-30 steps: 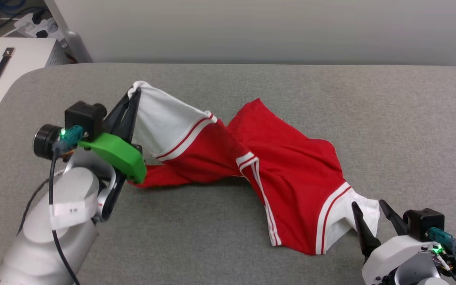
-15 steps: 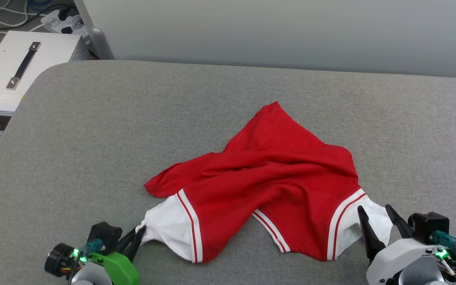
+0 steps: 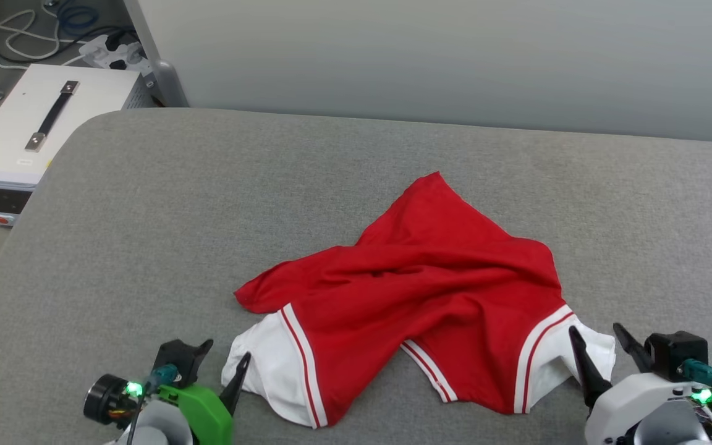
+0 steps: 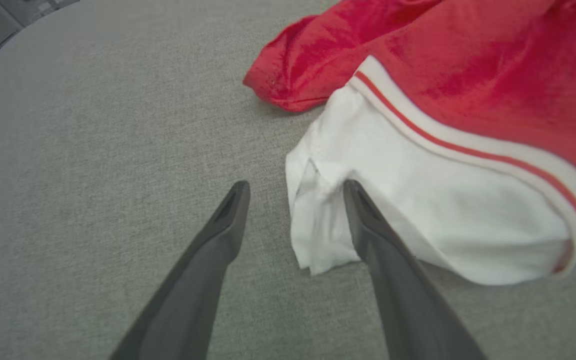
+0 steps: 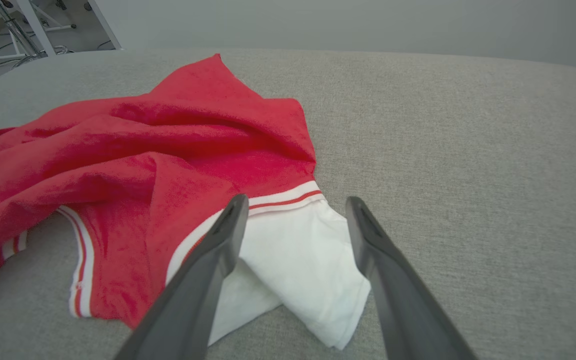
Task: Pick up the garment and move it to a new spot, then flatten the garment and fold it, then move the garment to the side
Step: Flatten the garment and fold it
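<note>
On grey fabric surface (image 3: 146,216), garment (image 3: 430,272) crumpled; pale wall (image 3: 455,55) behind.

Grey fabric surface (image 3: 146,216); past its corner a white case (image 3: 4,154) with black handle (image 3: 53,115), cables (image 3: 76,12) behind

Cloth of the garment (image 3: 430,272): soft knit, creased; red body faintly lustrous, white sleeves matt. The surface (image 3: 146,216): grey woven fabric, matt and finely grained. Fingers of the left pincer (image 3: 227,348) and right pincer (image 3: 594,327): smooth dark plastic, dull finish. Green guard (image 3: 206,415): smooth plastic, slight gloss. White box (image 3: 10,154): smooth casing with a black strap handle (image 3: 53,115).
</note>
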Robot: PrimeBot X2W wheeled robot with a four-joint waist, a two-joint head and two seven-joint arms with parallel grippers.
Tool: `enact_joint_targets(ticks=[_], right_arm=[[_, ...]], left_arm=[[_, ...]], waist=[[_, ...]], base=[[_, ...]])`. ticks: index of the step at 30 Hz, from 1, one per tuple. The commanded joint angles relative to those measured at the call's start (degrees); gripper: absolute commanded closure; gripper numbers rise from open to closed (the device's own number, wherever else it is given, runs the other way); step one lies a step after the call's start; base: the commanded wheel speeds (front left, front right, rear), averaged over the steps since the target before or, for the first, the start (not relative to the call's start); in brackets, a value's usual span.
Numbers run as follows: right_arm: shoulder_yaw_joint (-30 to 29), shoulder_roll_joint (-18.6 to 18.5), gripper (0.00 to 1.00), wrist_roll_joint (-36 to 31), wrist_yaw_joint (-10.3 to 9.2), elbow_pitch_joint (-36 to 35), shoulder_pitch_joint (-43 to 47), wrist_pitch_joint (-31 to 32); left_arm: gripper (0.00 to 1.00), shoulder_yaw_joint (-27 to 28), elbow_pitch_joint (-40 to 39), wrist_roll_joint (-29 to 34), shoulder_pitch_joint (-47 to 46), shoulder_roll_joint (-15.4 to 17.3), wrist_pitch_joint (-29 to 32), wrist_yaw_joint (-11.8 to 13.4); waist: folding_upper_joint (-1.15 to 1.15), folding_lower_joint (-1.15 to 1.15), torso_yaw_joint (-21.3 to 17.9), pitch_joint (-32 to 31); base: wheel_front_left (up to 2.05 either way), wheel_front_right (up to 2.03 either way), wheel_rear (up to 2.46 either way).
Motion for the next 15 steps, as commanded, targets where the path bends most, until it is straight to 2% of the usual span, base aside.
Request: enact_joint_targets(ticks=[1, 4, 9, 15], right_arm=[[-0.19, -1.05, 0.0, -0.11, -0.05, -1.39, 0.08, 0.56], [0.63, -3.61, 0.0, 0.86, -0.05, -4.03, -0.43, 3.42], [6.54, -11.51, 0.0, 5.15, -0.05, -9.6, -4.52, 14.33], [17.78, -21.03, 0.0, 13.03, -0.05, -13.26, -15.99, 28.58]], left_arm=[[0.0, 1.06, -0.93, -0.6, -1.59, -0.83, -0.77, 0.81], [0.0, 3.15, -4.6, 0.08, -2.92, -2.08, -1.39, 2.72], [0.0, 7.2, -13.4, 0.39, -2.83, -5.24, -1.54, 4.77], [0.0, 9.56, -19.33, -1.91, -0.51, -9.26, -1.55, 4.24]], waist=[[0.0, 0.0, 1.52, 0.05], [0.0, 0.0, 3.7, 0.6], [0.0, 0.0, 7.7, 2.55], [0.0, 0.0, 12.35, 5.76]], base=[[0.0, 0.0, 0.0], [0.0, 0.0, 0.0], [0.0, 0.0, 0.0], [0.0, 0.0, 0.0]])
